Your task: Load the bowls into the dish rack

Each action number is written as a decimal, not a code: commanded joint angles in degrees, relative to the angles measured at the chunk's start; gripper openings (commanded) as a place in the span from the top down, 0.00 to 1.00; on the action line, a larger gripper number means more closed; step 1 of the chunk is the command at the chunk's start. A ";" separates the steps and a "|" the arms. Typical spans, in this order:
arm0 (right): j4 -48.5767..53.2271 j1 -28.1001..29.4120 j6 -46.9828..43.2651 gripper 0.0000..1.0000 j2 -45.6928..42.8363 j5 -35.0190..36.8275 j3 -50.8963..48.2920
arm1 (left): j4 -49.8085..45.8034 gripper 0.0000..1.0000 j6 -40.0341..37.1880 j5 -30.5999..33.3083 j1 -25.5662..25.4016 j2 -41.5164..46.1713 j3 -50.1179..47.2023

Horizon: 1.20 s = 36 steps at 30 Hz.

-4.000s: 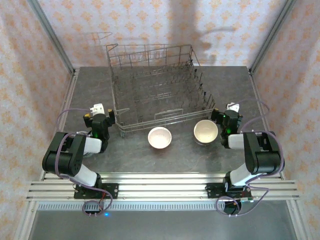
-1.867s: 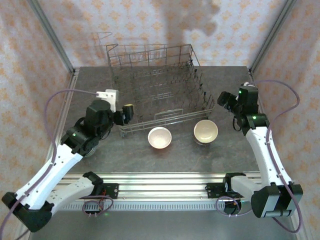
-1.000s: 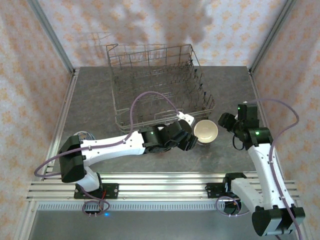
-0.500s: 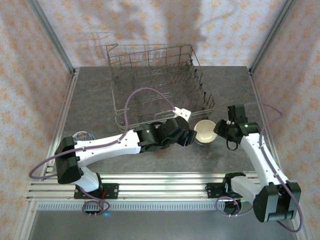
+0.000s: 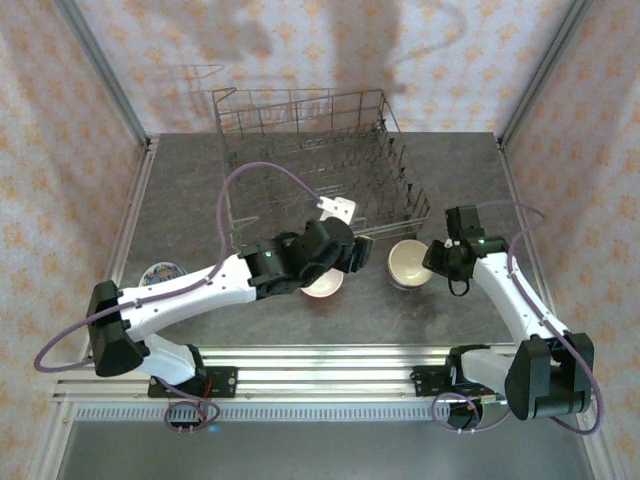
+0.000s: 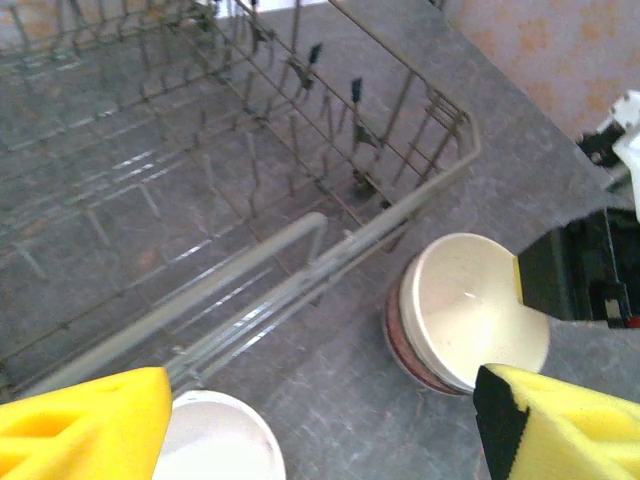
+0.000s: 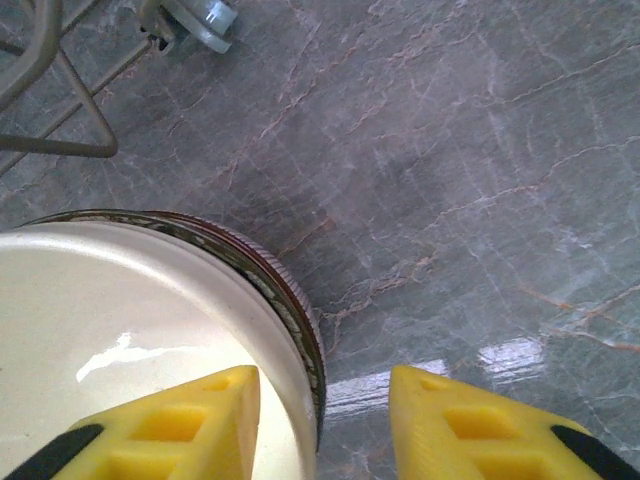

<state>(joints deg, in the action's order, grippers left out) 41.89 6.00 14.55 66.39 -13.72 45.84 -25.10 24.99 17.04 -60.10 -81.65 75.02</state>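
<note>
Grey table [image 5: 180, 190], papered walls behind. One rack [image 5: 300, 105] stands far-centre, long axis left-right, with open table either side. Three bowls sit mouths up: white [image 5: 322, 285] and cream [image 5: 408, 262] just near the rack, patterned [image 5: 160, 270] at the left edge. Left pincer [image 6: 320, 400] gapes wide above the first two. Right pincer [image 7: 325, 385] is narrow, astride the cream rim with gaps showing.

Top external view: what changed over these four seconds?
Both arms unfolded from beside the dish rack. The left gripper swept right across the front, then pulled back over the white bowl, open. The right gripper moved to the cream bowl, fingers straddling its right rim, not yet clamped. Nothing was lifted. Both bowls and the rack stayed put.
</note>
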 commanded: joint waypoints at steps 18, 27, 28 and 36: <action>0.17 0.77 -5.14 0.84 5.81 -0.61 6.98 | -2.29 0.16 -3.82 2.03 2.93 -0.35 0.68; 2.43 0.81 -5.64 0.96 4.95 -1.75 9.82 | -4.58 0.16 -4.93 3.04 3.47 -1.02 3.28; 2.83 0.86 -5.88 0.96 4.66 -1.81 10.08 | -4.85 0.15 -4.95 3.31 3.57 -0.99 3.50; 7.78 0.87 -7.01 0.98 1.77 -3.93 13.13 | -10.51 0.15 -4.63 6.32 3.92 -0.11 7.18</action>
<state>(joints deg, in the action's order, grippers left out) 47.48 6.72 8.40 71.24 -16.16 55.35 -30.89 20.91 19.57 -56.93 -82.41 79.07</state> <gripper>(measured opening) 0.042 0.850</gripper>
